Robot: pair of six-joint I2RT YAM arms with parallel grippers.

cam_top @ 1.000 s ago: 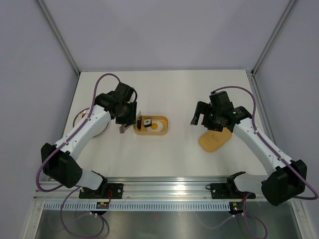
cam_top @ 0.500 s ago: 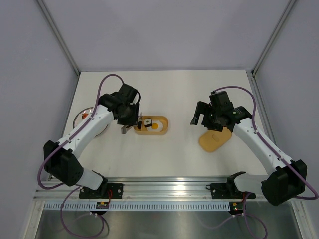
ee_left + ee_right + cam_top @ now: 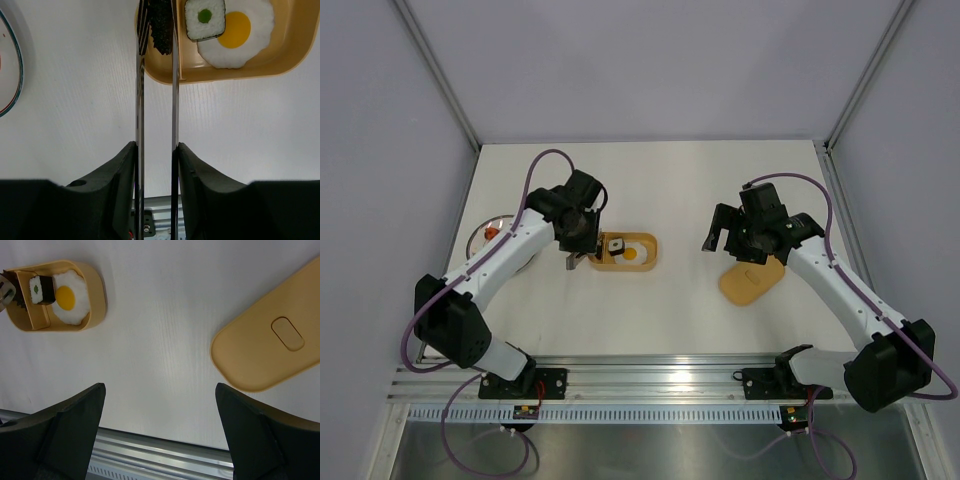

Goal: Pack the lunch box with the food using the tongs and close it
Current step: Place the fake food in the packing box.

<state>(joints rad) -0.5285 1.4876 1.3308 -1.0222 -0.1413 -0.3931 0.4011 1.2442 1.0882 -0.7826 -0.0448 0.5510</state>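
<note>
Plate (image 3: 9, 65) is at far left, with what looks like one orange piece (image 3: 492, 232) on it, so more fetching is judged to be left.

Left jaws are clamped on the tongs (image 3: 139, 125), squeezing both arms nearly parallel. A dark textured piece (image 3: 161, 22) is pinched between the tips, at the left end compartment of the lunch box (image 3: 235, 75). It can't be told whether the piece is seated on the floor or hanging above it.

Step in hand is judged to be the drop-off.
- The left tong arm is seen right at the box's end wall, so the tips should be kept inside the rim.
- The piece should be lowered until it is supported before the grip is eased.
- The squeeze should be let off slowly so the tongs spring apart without flicking.
- The roll (image 3: 204, 17) and fried egg (image 3: 237, 35) lie just beside, so a straight-up exit is advised, with no sideways sweep.

Right jaws are wide apart with nothing held, hovering right of the box.

Lid (image 3: 270, 352) lies flat on the surface, well apart from the box. It should be left alone until the packing is done.
</note>
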